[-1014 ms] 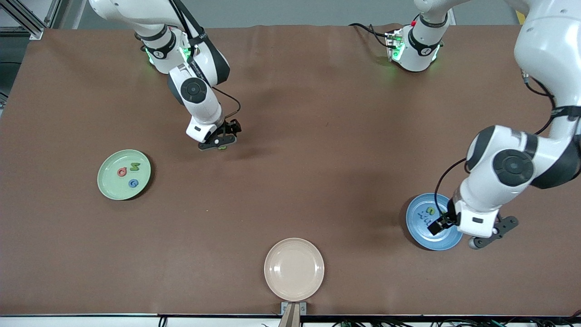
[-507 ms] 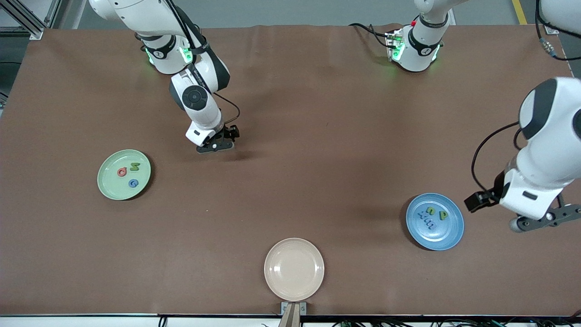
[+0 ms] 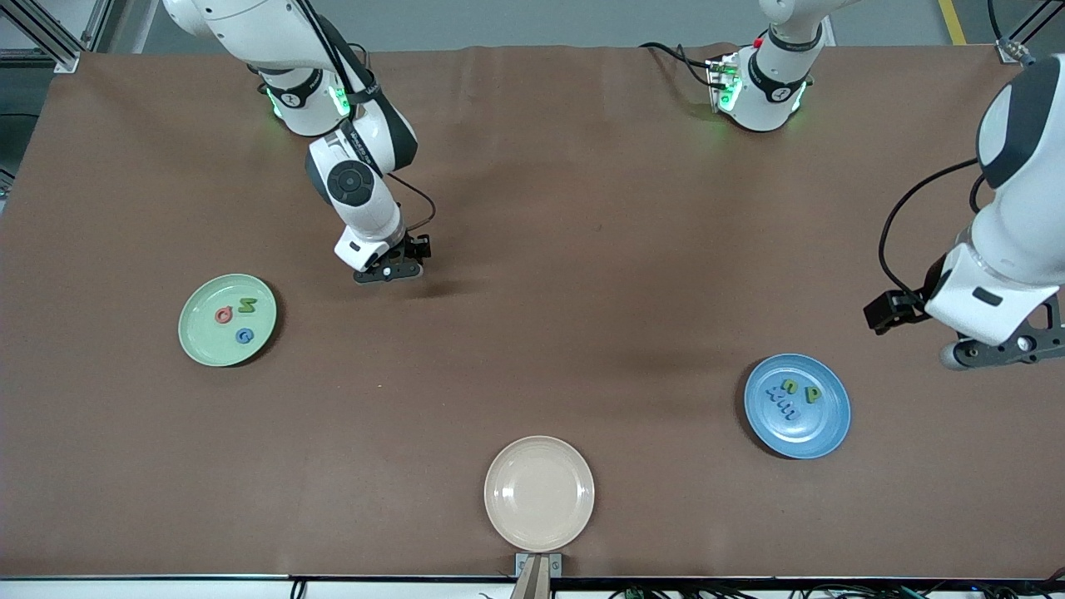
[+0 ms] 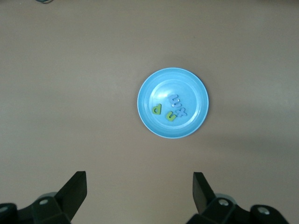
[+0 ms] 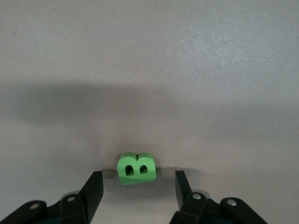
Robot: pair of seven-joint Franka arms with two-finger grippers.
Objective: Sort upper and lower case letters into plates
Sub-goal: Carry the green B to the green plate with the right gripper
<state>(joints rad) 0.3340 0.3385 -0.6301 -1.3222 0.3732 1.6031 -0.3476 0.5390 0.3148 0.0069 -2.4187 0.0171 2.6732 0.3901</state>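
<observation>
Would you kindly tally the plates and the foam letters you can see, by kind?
Plates: 3 (green plate, blue plate, beige plate)
Letters in green plate: 3
Letters in blue plate: 4
Green letter B on table between right gripper fingers: 1
Total: 11

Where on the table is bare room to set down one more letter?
The round beige plate holds nothing. Bare brown tabletop spreads between the pale mint green plate and the medium blue plate. Both those plates are crowded with letters, and the right tool sits low around the green foam letter B.
</observation>
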